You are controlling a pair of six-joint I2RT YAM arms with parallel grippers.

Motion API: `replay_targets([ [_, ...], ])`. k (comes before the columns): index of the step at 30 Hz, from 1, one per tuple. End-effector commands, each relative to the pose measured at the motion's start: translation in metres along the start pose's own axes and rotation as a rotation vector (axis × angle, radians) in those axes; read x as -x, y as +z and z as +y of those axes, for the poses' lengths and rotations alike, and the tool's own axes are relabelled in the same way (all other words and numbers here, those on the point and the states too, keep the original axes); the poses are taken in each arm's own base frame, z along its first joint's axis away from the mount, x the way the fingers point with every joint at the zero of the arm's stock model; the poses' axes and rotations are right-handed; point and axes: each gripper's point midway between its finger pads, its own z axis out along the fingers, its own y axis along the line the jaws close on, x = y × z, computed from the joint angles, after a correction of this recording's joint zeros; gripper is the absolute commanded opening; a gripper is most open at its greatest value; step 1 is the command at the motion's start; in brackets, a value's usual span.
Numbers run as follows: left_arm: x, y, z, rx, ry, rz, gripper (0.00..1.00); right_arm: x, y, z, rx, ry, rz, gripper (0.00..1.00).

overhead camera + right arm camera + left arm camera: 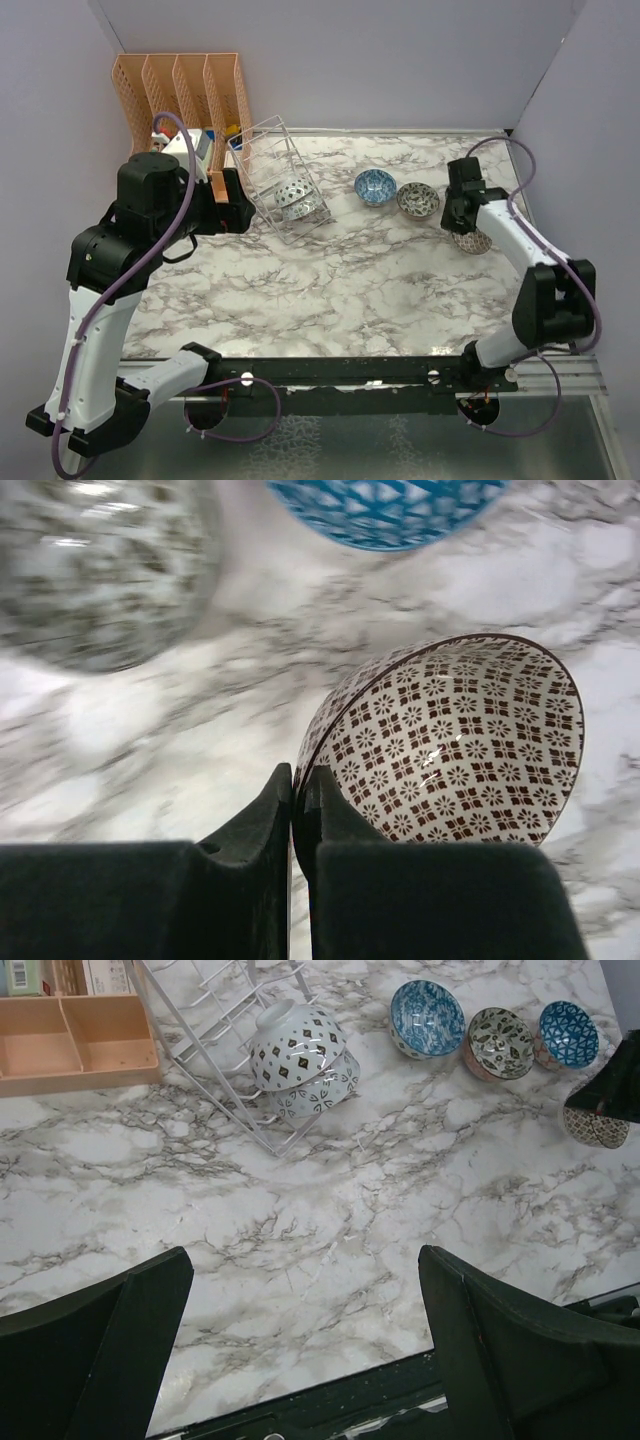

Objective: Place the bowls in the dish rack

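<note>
1. The white, grey-veined marble-patterned table filled the workspace in my top view.
2. The orange plastic slotted file organizer stood at the far left corner.
3. The silvery-white wire dish rack sat just right of the organizer, tilted on the table; from the left wrist I saw it at the top left.
4. The left gripper hung above bare marble near the rack, its fingers spread wide with nothing between them.
5. The right gripper was at the right side of the table. Its fingers were pressed nearly together, pinching the rim of the red-brown lattice-patterned bowl, which sat tilted.
6. Two grey-white diamond-patterned ceramic bowls lay nested in the rack's lower end.
7. A blue-patterned round bowl sat upright on the table to the right of the rack.
8. A grey-patterned round bowl sat just beside it.
9. A smaller blue lattice bowl sat next in that row, seen from the left wrist.
</note>
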Motion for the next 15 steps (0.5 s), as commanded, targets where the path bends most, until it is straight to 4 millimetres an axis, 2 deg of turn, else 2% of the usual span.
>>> replay_targets([
  [1,0.011,-0.011,-0.006,-0.021,0.012,-0.027,0.99,0.048,-0.106,0.060,0.477,0.155,-0.136,0.01],
  [4,0.013,-0.013,-0.009,-0.039,0.010,-0.031,0.99,0.058,-0.177,0.109,0.854,0.240,-0.204,0.01],
  [8,0.017,-0.018,-0.009,-0.032,0.010,-0.043,0.99,0.076,-0.273,0.161,1.260,0.402,-0.373,0.01],
  [13,0.025,-0.032,-0.001,0.011,0.003,-0.083,0.99,0.085,-0.348,0.220,1.507,0.473,-0.535,0.01],
  [15,0.026,-0.037,0.000,0.018,0.001,-0.096,0.99,0.090,-0.369,0.245,1.591,0.488,-0.591,0.01],
])
